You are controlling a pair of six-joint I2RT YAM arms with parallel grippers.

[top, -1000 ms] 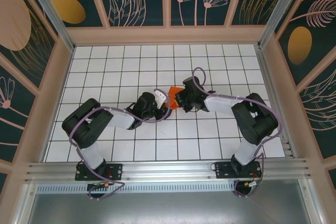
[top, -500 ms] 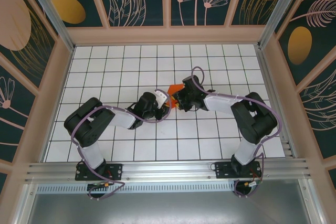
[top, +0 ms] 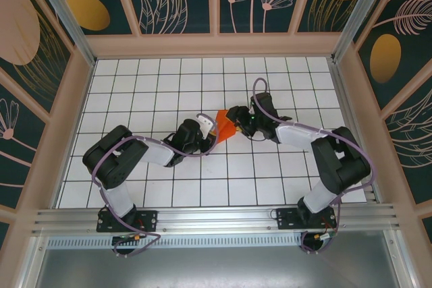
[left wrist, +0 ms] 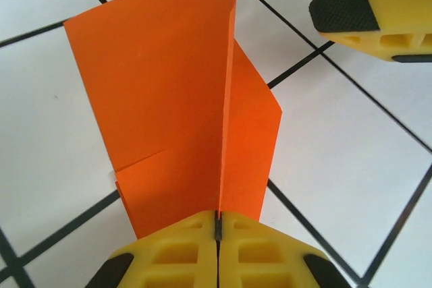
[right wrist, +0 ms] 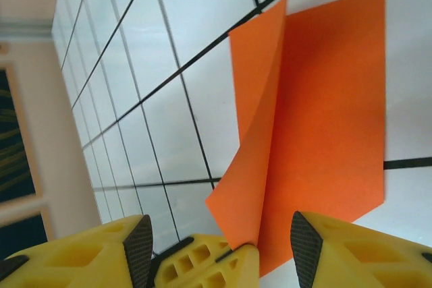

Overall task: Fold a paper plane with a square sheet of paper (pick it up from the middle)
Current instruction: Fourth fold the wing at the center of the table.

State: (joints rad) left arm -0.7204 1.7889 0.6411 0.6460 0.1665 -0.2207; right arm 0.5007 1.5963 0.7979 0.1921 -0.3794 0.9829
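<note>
two views differed: left wrist showed the left gripper [left wrist: 217, 237] clamped on a crease of the square sheet of paper [left wrist: 169, 99]; right wrist showed the right gripper [right wrist: 219, 237] gaping, empty, just beside that sheet.

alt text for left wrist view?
The left gripper is shut on the crease of the folded orange sheet, which stands up over the white grid table. A yellow finger of the right gripper shows at top right.

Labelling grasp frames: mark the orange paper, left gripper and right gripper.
orange paper [left wrist: 169, 99], left wrist view, middle of the big flap.
left gripper [left wrist: 217, 220], left wrist view, tip seam of shut jaws pinching the paper.
right gripper [right wrist: 219, 251], right wrist view, gap between open jaws.
</note>
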